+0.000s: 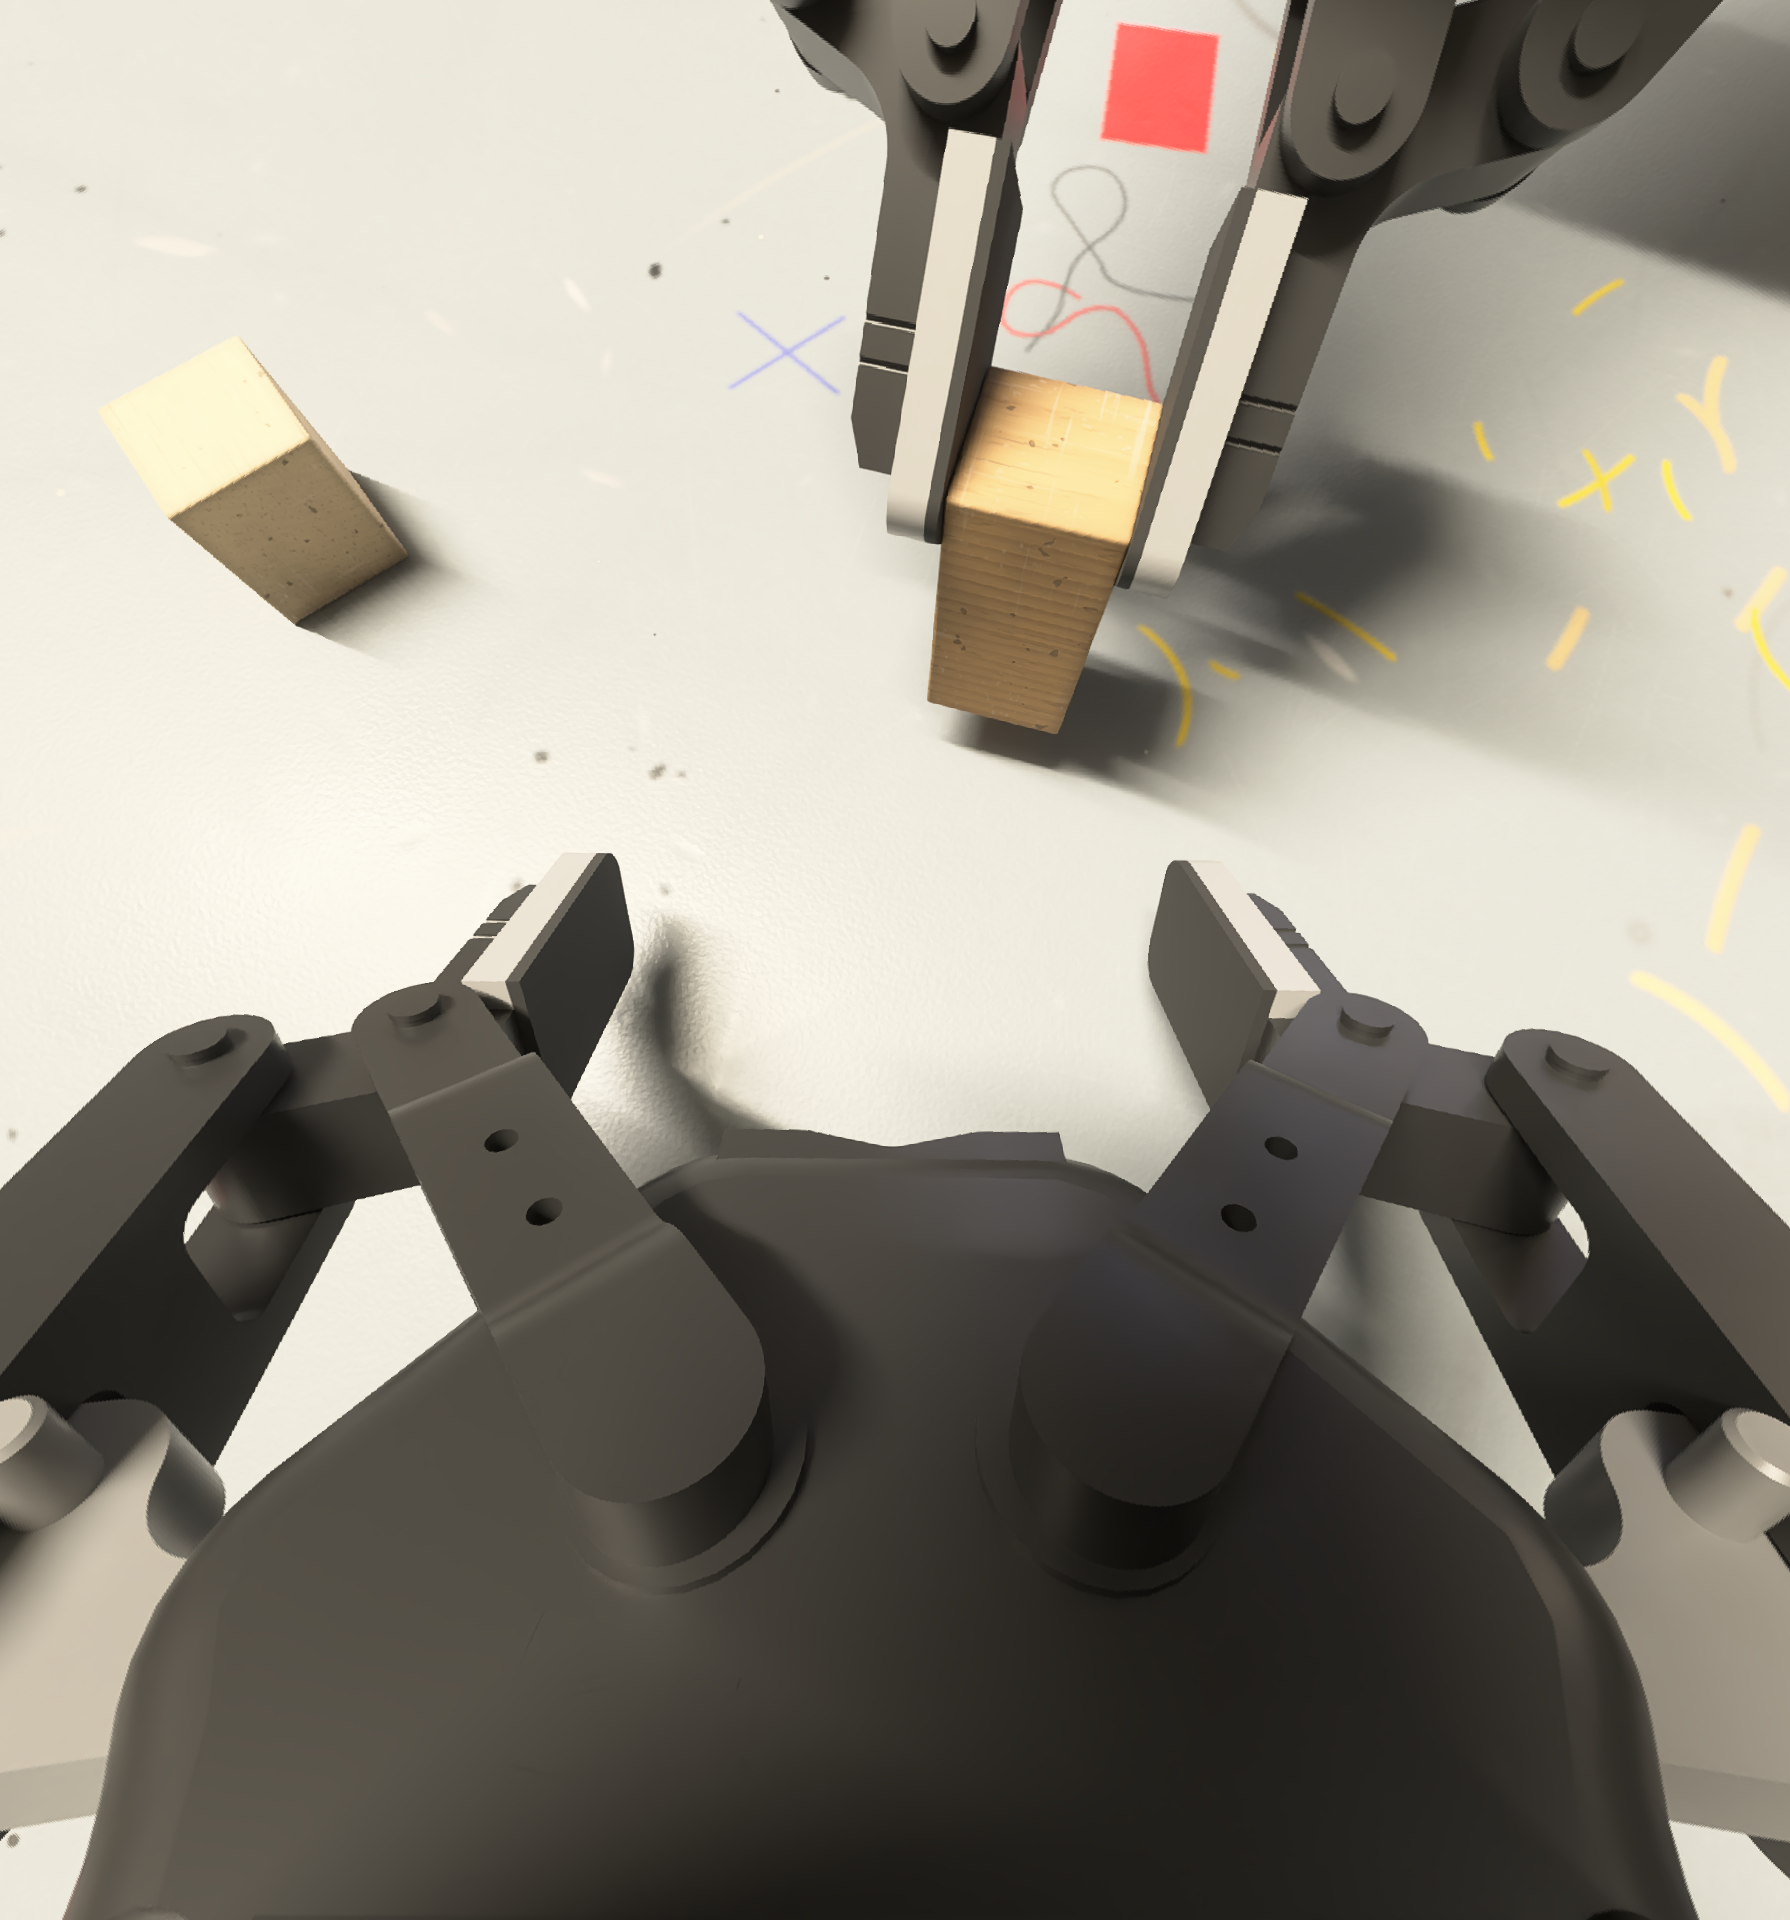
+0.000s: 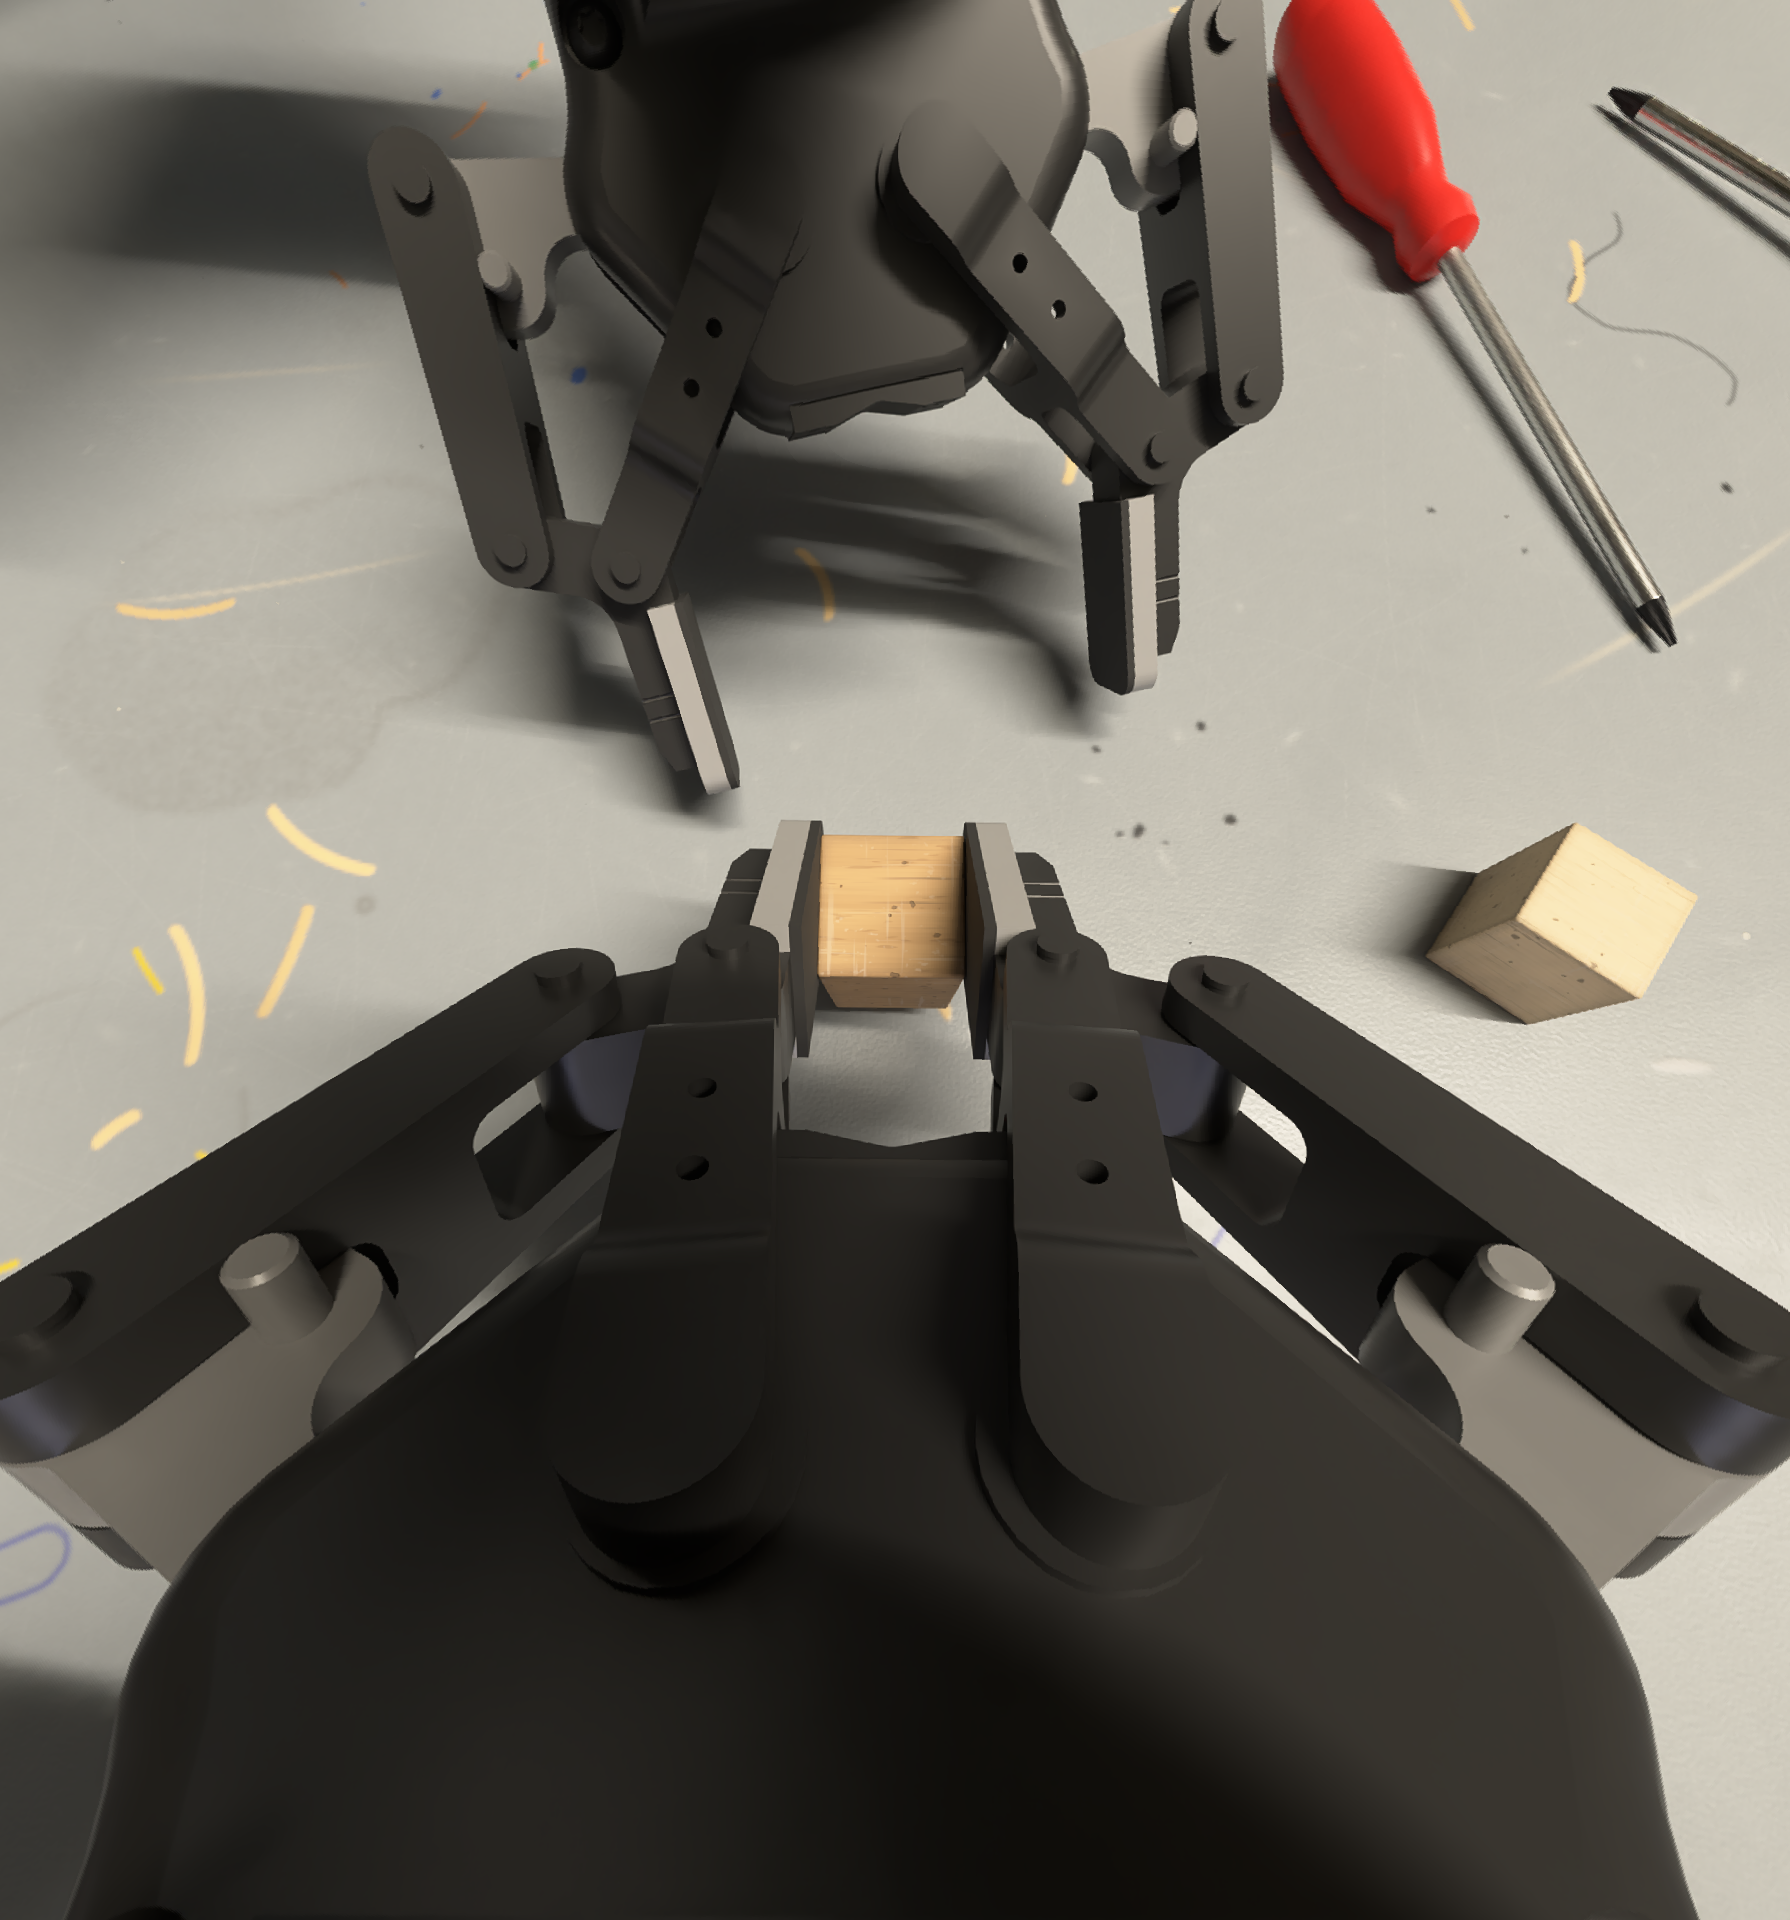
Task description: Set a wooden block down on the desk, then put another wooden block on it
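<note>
Wooden and tan, one block [image 2: 891,920] sits squeezed between the two fingers of the right gripper [image 2: 891,914]. Its bottom looks like it touches the desk [image 1: 870,810], but its shadow makes that hard to tell.

A second, paler block [image 2: 1564,925] lies on the desk, off to the right of the right gripper and apart from it. Nothing is holding it.

The left gripper [image 1: 886,935] faces the right one, with its fingers spread wide and nothing between them. The tan block [image 1: 1036,551] is just ahead of it, a little to the right. The pale block [image 1: 252,478] is ahead and to the left.

Beyond the right gripper, up and to the right, lie a screwdriver [image 2: 1442,270] with a red handle and a dark pen [image 2: 1743,166].
</note>
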